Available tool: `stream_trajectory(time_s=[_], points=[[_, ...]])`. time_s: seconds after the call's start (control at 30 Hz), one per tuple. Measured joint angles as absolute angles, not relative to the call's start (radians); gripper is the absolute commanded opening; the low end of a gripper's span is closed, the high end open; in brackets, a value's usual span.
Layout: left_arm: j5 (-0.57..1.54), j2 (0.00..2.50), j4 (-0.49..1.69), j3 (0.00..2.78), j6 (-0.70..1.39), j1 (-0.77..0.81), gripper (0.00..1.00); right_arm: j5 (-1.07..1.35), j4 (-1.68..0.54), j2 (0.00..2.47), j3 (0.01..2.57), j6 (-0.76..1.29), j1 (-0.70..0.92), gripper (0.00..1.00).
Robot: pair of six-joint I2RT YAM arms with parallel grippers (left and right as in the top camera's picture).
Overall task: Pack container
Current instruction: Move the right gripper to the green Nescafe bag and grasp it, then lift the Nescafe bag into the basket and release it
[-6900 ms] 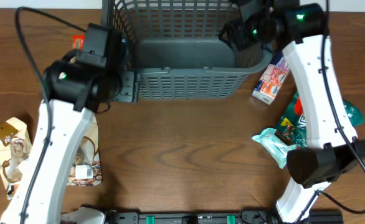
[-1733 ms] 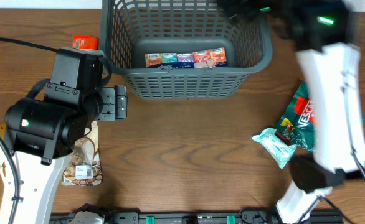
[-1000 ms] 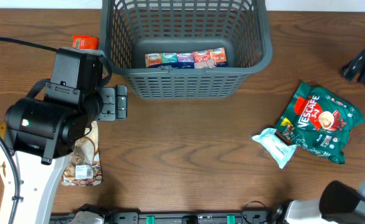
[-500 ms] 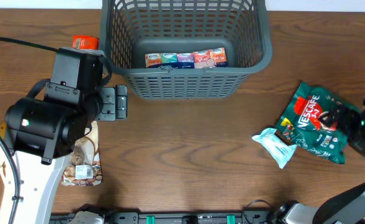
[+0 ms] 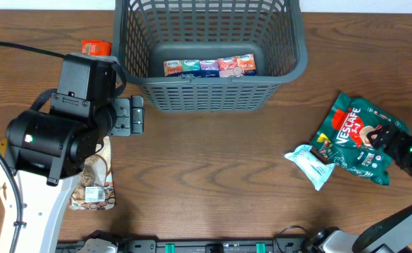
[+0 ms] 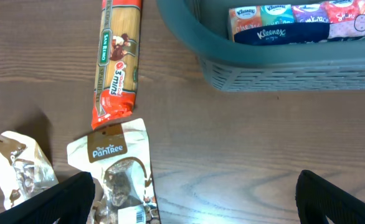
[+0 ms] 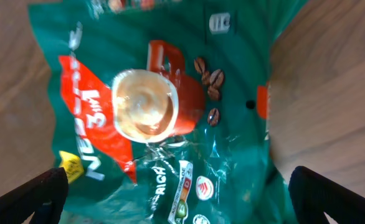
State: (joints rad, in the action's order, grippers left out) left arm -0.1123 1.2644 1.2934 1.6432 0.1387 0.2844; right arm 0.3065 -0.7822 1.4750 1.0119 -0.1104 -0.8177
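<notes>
Right gripper (image 7: 181,194), jaws spread, has left the large dark grey slotted plastic basket (image 5: 213,98) for the green foil Nescafé packet (image 7: 164,106), probably next in; left gripper (image 6: 192,199) waits, jaws spread too.

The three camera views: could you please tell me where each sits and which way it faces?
Overhead: above the table, facing straight down on the basket; left arm and right gripper show.
Left wrist: on the left gripper, facing down at a pasta packet and the basket's corner; both fingertips show.
Right wrist: close above the Nescafe bag, facing down; fingertips at the bottom corners.
Shared: overhead and left wrist both see the Kleenex packs.
</notes>
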Motion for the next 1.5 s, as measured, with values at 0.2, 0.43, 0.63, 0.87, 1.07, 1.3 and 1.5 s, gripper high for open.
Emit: stream_trajectory(time_s=[0.2, 0.43, 0.63, 0.87, 1.07, 1.3, 1.5], points=[[-0.112, 1.264, 1.293, 1.643, 0.139, 0.284, 0.93, 0.319, -0.640, 1.541, 0.952, -0.095, -0.818, 0.99], [-0.112, 1.264, 1.293, 1.643, 0.139, 0.284, 0.93, 0.322, -0.520, 1.631, 0.952, -0.085, -0.818, 0.99], [-0.112, 1.264, 1.293, 1.643, 0.139, 0.284, 0.93, 0.394, -0.439, 1.753, 0.955, -0.057, -0.820, 0.89], [-0.112, 1.264, 1.293, 1.643, 0.139, 0.284, 0.93, 0.510, -0.396, 1.809, 0.984, -0.006, -0.818, 0.01], [-0.112, 1.264, 1.293, 1.643, 0.139, 0.284, 0.93, 0.524, -0.396, 1.808, 0.986, 0.031, -0.818, 0.01], [-0.112, 1.264, 1.294, 1.643, 0.139, 0.284, 0.93, 0.500, -0.487, 1.728, 0.972, 0.041, -0.797, 0.01], [-0.112, 1.264, 1.293, 1.643, 0.139, 0.284, 0.93, 0.381, -0.652, 1.488, 1.027, 0.028, -0.661, 0.01]])
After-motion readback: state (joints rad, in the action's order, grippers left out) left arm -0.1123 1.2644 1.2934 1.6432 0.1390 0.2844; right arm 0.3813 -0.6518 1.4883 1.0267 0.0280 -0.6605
